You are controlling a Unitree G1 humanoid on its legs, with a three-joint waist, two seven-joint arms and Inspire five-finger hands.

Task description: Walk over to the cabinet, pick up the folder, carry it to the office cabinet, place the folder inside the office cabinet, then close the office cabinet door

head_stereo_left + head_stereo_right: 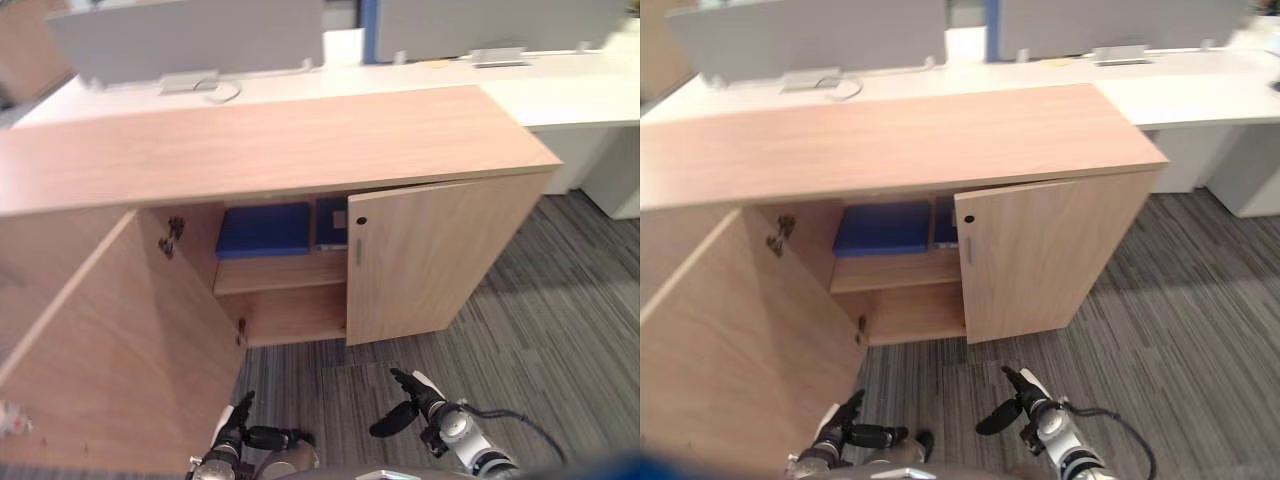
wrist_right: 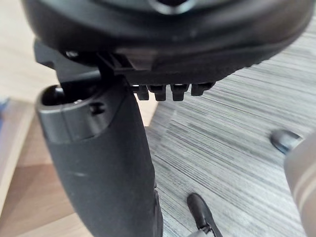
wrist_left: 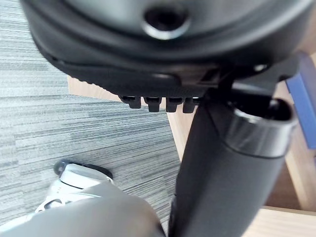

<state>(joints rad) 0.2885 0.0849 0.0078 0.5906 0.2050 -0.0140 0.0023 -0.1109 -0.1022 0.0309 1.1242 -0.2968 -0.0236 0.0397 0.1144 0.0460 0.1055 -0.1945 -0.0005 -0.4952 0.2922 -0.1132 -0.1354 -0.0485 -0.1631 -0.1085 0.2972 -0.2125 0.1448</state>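
Folder [image 1: 263,230] sits on the cabinet shelf [image 1: 280,272]; your left robot hand [image 1: 238,432] and right robot hand [image 1: 412,398] hang released, empty.

Matt, smooth wood-grain laminate all over the office cabinet [image 1: 250,140], doors included. Small dull-metal handle [image 1: 358,250] and shiny metal hinge [image 1: 172,237]. Blue folder [image 1: 265,230] inside, looks matt. Rough grey striped carpet [image 1: 560,300]. Smooth white desk [image 1: 560,85] behind, with grey cloth-like screens [image 1: 190,35]. Dark, faintly glossy plastic on left hand [image 3: 232,163] and right hand [image 2: 98,158].
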